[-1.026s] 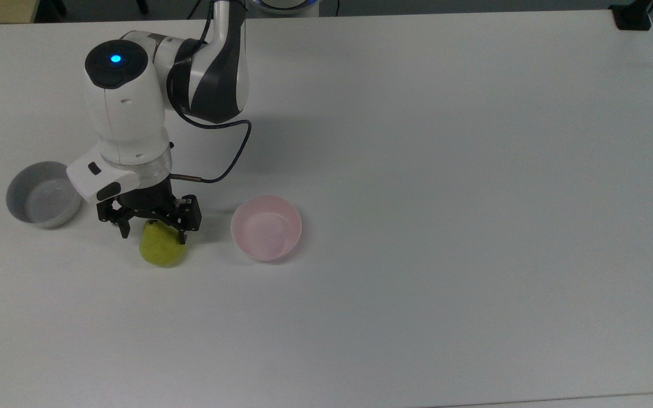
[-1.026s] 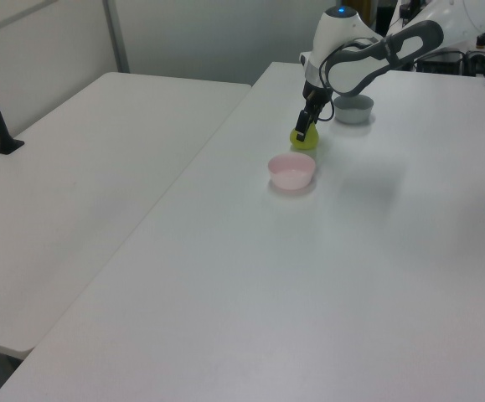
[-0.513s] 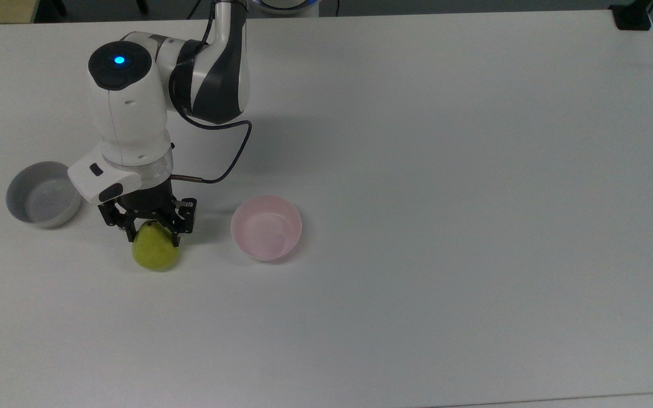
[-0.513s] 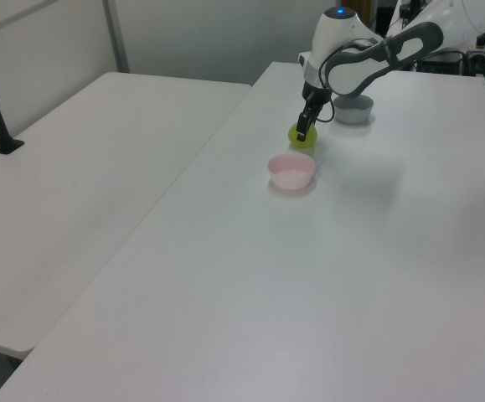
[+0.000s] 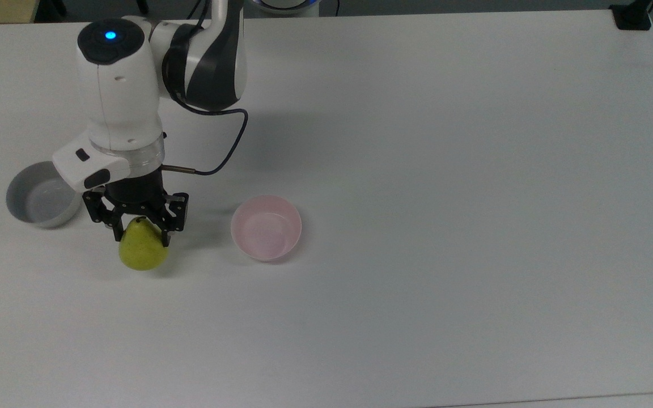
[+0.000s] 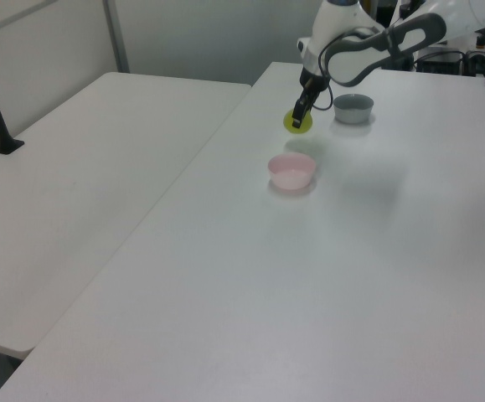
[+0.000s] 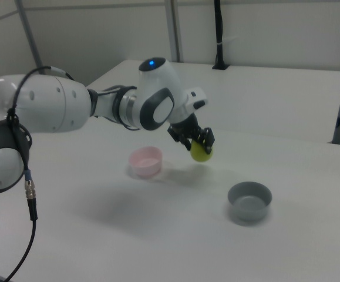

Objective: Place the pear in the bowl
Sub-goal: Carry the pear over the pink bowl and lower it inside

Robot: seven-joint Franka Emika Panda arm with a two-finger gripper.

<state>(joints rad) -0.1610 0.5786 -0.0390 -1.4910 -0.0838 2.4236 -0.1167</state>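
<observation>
Gripper [image 5: 140,234]: jaws clamped on the pear [image 5: 143,249], held clear of the white table [image 5: 445,170], apparently by its tapered upper part. Pear position: in the air, between the grey bowl [image 5: 40,194] and the pink bowl [image 5: 266,227], toward the top view's left edge of the table. Both bowls upright.

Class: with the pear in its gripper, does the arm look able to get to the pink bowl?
Probably yes: the gripper holds the pear lifted, and bare table separates it from the pink bowl.

bare table [image 5: 417,170] – grey bowl [image 5: 40,195] beside gripper [image 5: 139,238]
</observation>
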